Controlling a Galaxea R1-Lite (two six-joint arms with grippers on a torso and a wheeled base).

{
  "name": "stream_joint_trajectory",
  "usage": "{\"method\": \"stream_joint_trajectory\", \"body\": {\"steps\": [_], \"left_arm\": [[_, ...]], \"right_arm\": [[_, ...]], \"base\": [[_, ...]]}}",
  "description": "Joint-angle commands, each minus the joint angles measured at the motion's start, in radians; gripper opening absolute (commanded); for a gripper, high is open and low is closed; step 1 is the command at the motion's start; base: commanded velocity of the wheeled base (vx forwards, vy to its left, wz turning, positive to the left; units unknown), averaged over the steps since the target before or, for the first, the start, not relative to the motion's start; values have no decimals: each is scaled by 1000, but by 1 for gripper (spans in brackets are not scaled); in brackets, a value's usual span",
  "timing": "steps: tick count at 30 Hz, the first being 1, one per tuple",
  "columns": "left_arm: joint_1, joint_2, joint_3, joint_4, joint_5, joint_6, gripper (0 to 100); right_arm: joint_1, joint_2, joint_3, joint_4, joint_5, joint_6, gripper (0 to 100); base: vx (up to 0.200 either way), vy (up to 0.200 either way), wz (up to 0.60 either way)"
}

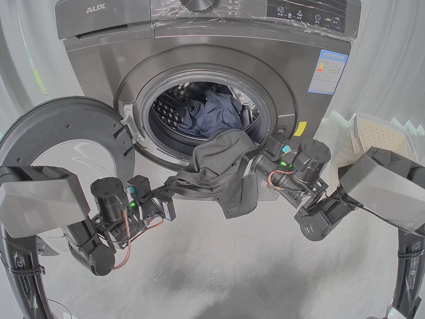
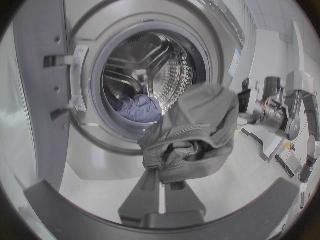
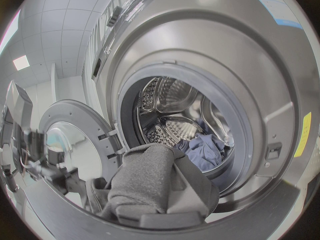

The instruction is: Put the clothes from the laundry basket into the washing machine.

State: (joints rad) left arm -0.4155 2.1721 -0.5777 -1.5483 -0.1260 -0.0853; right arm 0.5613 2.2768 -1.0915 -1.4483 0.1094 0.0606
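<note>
In front of the open washing machine (image 1: 248, 58), a grey garment (image 1: 217, 165) is being held, with the jaws of the left gripper (image 1: 171, 195) and the right gripper (image 1: 245, 161) clamped on its ends. A blue garment (image 1: 212, 116) is lying in the drum (image 1: 166, 109).

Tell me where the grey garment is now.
Head view, centre: the grey garment hangs between the left gripper and right gripper, just before the washer's open mouth.

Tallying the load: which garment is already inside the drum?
The blue garment; the dark grey garment hangs outside the opening between the left gripper and right gripper.
</note>
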Motion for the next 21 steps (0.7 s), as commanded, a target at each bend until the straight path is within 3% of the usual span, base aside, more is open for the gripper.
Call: {"method": "stream_joint_trajectory", "body": {"steps": [1, 9, 10, 18, 21], "left_arm": [[-11, 81, -7, -3, 0, 1, 0], [-11, 78, -7, -3, 0, -2, 0], [-11, 78, -5, -3, 0, -4, 100], [-22, 61, 55, -4, 0, -5, 100], [-23, 35, 145, -4, -3, 2, 100]], "right_arm": [[6, -60, 25, -1, 0, 1, 0], [26, -65, 28, -1, -20, 8, 0], [29, -66, 27, -1, -22, 11, 0], [39, -74, 4, 22, -25, 15, 0], [28, -77, 1, 25, -25, 16, 0]], "base": [[0, 0, 0], [0, 0, 0], [0, 0, 0], [0, 0, 0], [0, 0, 0]]}}
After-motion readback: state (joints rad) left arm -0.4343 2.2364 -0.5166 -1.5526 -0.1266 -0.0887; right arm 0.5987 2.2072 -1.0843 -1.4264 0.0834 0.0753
